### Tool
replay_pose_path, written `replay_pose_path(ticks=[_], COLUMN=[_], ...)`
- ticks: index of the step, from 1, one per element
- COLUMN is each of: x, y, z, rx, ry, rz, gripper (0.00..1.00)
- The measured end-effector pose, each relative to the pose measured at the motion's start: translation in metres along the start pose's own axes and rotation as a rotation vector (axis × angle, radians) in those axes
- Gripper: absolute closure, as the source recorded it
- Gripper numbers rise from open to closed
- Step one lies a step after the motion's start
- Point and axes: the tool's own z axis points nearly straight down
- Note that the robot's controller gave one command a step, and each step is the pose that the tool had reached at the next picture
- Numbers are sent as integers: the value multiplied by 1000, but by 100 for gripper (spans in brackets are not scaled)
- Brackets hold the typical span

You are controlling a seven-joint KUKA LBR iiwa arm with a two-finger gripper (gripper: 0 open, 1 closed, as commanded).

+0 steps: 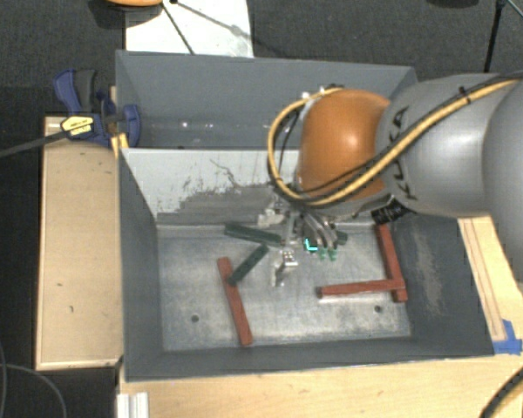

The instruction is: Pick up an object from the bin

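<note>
Approach step in hand. Gripper [288,264] sits low over the middle of the bin [139,233], just beside a tilted dark green stick [247,265] — whether it is open or closed cannot be told. Nothing is seen gripped. The next move likely calls for centring on that stick, closing and lifting clear.

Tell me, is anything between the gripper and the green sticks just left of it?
Nothing visible. The gripper hangs close beside the right ends of the two green sticks. The red stick lies lower left and the red pair to the right, both outside that gap.
</note>
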Motion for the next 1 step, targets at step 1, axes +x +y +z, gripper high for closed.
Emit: replay_pose_path(ticks=[1], x=[-2], y=[0], z=[-3], rx=[-1], ry=[-6], rz=[2], gripper=[0])
